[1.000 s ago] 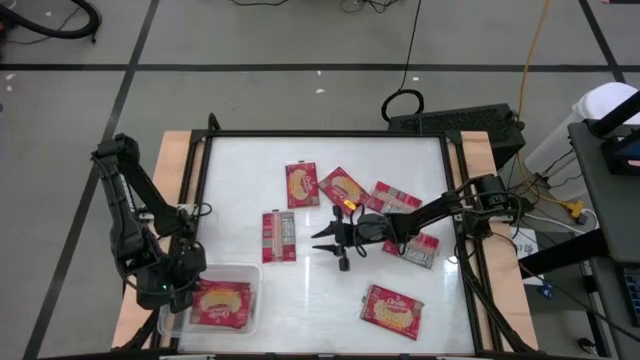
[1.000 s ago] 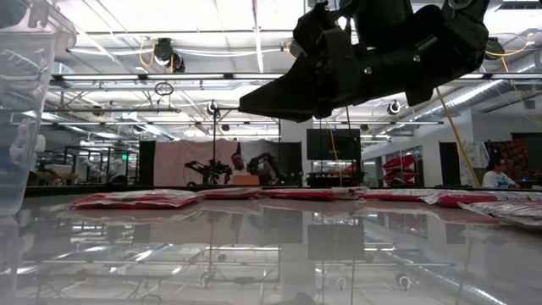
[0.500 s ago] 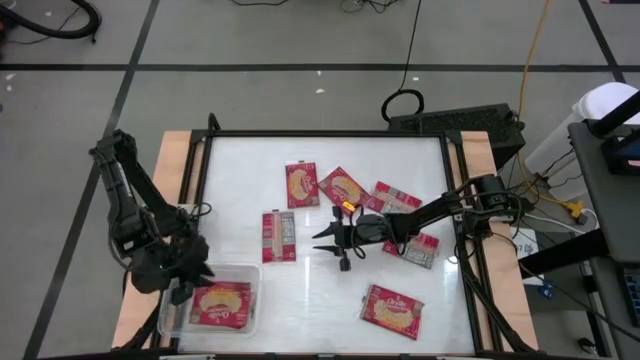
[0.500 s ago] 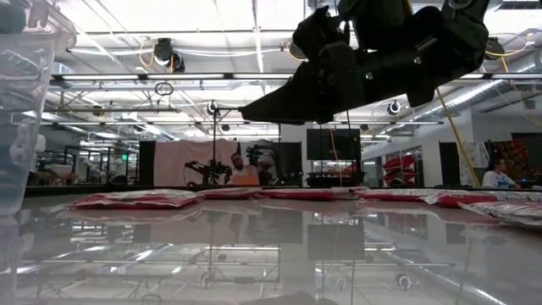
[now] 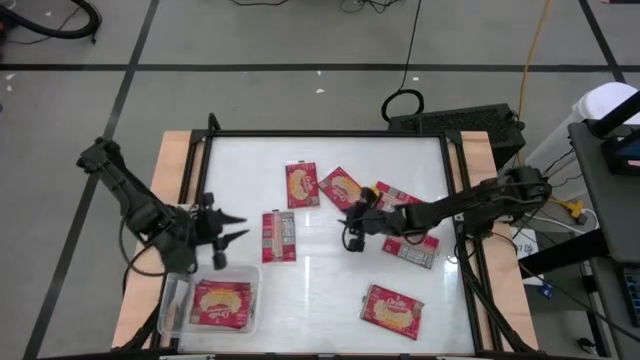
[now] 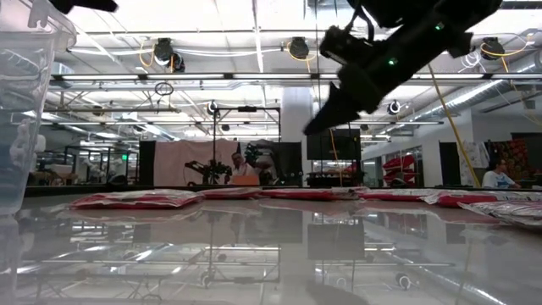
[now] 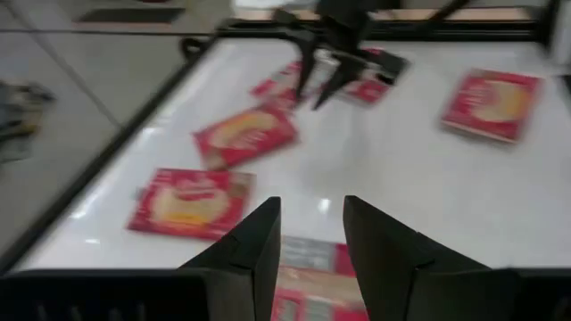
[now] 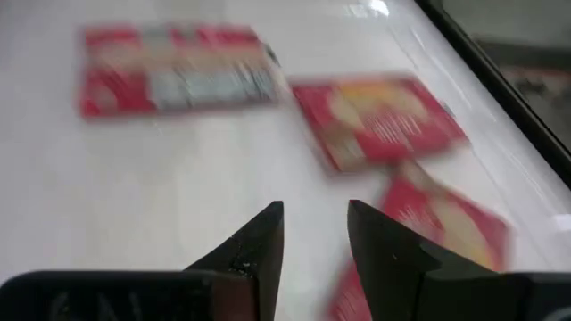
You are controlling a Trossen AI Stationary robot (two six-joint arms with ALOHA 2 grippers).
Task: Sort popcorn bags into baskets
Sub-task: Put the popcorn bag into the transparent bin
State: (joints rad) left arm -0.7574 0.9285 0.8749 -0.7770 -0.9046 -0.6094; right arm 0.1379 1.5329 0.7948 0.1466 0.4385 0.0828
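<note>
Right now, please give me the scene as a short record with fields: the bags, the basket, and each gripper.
bags on table: six popcorn bags lie flat on the white table; some show their grey-white backs
basket: clear tub at the table's near left corner, bags stacked inside
left gripper: open, empty, above the table beside the tub
right gripper: open, empty, over the table's middle near the bag cluster

table top (image 5: 320, 290): white, smooth, glossy, mirrors ceiling lights | table edge (image 5: 172, 170): pale bare wood, matt | frame (image 5: 330, 134): black metal | tub (image 5: 172, 308): clear smooth plastic | popcorn bags (image 5: 392, 309): red printed film, slight sheen | gripper fingers (image 7: 254, 245): dark matt plastic
</note>
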